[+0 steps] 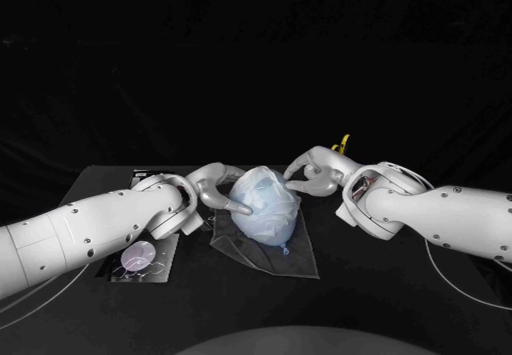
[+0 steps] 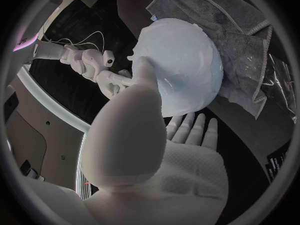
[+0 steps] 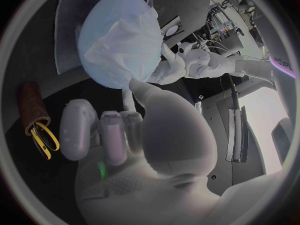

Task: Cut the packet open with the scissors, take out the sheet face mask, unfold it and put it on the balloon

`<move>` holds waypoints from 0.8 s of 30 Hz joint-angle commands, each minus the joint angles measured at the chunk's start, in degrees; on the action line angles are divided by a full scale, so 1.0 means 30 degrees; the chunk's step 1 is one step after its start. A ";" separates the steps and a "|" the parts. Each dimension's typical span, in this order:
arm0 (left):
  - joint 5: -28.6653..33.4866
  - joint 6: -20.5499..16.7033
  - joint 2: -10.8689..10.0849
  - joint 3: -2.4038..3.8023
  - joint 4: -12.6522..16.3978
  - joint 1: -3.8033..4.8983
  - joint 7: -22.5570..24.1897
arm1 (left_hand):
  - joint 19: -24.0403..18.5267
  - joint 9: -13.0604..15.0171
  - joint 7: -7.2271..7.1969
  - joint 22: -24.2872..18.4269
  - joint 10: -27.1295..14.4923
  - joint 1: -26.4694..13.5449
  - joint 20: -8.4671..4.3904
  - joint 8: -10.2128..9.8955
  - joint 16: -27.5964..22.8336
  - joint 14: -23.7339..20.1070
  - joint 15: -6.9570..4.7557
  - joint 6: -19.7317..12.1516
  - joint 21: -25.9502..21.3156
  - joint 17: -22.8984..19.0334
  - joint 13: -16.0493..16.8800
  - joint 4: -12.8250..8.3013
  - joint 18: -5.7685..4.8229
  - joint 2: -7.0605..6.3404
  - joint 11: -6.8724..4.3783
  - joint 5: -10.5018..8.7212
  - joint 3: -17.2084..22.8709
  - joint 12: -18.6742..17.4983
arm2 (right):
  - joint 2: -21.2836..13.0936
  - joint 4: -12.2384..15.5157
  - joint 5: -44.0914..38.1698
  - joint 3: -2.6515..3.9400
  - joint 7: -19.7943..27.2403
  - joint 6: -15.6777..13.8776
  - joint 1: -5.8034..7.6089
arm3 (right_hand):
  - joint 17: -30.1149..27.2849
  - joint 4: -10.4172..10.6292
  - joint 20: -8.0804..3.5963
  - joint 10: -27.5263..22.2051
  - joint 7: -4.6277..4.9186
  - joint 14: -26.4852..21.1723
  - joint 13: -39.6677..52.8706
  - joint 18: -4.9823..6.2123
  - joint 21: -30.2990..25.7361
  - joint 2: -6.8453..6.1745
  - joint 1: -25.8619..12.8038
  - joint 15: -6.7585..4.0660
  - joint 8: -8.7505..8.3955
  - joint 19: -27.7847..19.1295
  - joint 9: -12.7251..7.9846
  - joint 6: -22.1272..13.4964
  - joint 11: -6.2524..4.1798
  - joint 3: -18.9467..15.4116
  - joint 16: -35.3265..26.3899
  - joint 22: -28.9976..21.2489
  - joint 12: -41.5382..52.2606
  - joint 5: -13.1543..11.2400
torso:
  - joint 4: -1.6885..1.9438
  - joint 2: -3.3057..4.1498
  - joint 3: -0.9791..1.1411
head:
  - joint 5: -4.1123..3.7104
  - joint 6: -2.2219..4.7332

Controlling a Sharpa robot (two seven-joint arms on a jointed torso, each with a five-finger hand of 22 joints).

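The balloon (image 1: 273, 228) lies on its side on a grey cloth (image 2: 232, 19). The sheet face mask (image 1: 256, 194) is already draped over the balloon's upper face as a wrinkled, pale, wet-looking skin.

The left hand (image 1: 211, 183) is against the balloon's left side with its fingers spread. 1 finger (image 2: 145, 72) presses on the mask's surface and the others lie loose below the balloon, holding nothing.

The right hand (image 1: 309, 171) is at the balloon's upper right. Most of its fingers (image 3: 106, 127) are curled into the palm and the index finger and thumb reach out to the mask's edge. I cannot tell whether they pinch the sheet or only touch it.

The scissors (image 1: 343, 143) stand in a holder beyond the right hand, well apart from the balloon.

Handling, as a judgement:
- **Balloon:** It looks very light, springy and round, so it would probably roll or skid off the cloth under any sideways push. It is best steadied from 2 opposite sides with flat, soft contact rather than fingertips.
- **Mask:** It seems thin, limp, damp and slippery. It is likely to cling to the balloon and to itself, and to tear at its cut-outs.
- **Where to hold:** The mask is best taken by its outer edge with a light pinch and smoothed outward from the balloon's middle.
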 commanded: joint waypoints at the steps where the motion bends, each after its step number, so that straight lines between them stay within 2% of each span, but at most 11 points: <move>1: 0.0037 0.0469 0.0035 -0.0026 0.0067 -0.0035 -0.0065 | 0.0036 0.0030 0.1536 0.0013 -0.0185 0.0002 -0.0024 0.0089 -0.0107 -0.0162 -0.0028 -0.0134 0.0122 -0.0030 -0.0021 0.0042 0.0315 0.0022 0.0000 0.0065 -0.0020 -0.0065 | 0.0152 -0.0161 -0.1004 0.0004 0.0700 -0.0130 -0.0129 | 0.5021 -0.0165 0.0099 0.2028 -0.0039 0.2029 0.5019 -0.0179 -0.0026 -0.0071 0.0245 0.0145 -0.0111 0.0006 -0.0060 -0.0164 0.0138 -0.0016 0.0066 0.3358 0.0067 -0.0100 | 0.0033 0.0010 -0.0001 | -0.0021 -0.0006; 11: 0.0037 0.0473 0.0003 -0.0026 0.0099 -0.0035 -0.0073 | 0.0036 0.0030 0.1536 0.0013 -0.0185 0.0002 -0.0024 0.0089 -0.0107 -0.0162 -0.0028 -0.0134 0.0122 -0.0030 -0.0021 0.0042 0.0315 0.0022 0.0000 0.0065 -0.0020 -0.0065 | 0.0506 -0.0632 -0.1516 -0.0004 0.0832 -0.0200 -0.0359 | 0.5021 -0.0383 0.0097 0.2028 -0.0036 0.2029 0.5019 -0.0161 -0.0110 -0.0342 0.0253 0.0135 -0.0368 -0.0031 -0.0252 -0.0265 0.0135 -0.0137 0.0066 0.3353 0.0067 -0.0101 | 0.0026 0.0005 -0.0003 | -0.0002 -0.0058; 24: 0.0037 0.0487 0.0000 -0.0026 0.0105 -0.0035 -0.0082 | 0.0036 0.0030 0.1536 0.0013 -0.0185 0.0002 -0.0024 0.0089 -0.0107 -0.0162 -0.0028 -0.0134 0.0122 -0.0030 -0.0021 0.0042 0.0315 0.0022 0.0000 0.0065 -0.0020 -0.0065 | 0.0848 -0.1003 -0.2189 -0.0021 0.0917 -0.0255 -0.0526 | 0.5021 -0.0426 0.0103 0.2028 0.0001 0.2029 0.5019 -0.0168 -0.0086 -0.0338 0.0212 0.0147 -0.0344 -0.0021 -0.0296 0.0008 0.0164 -0.0190 0.0066 0.3372 0.0067 -0.0101 | 0.0010 0.0002 0.0007 | -0.0022 -0.0075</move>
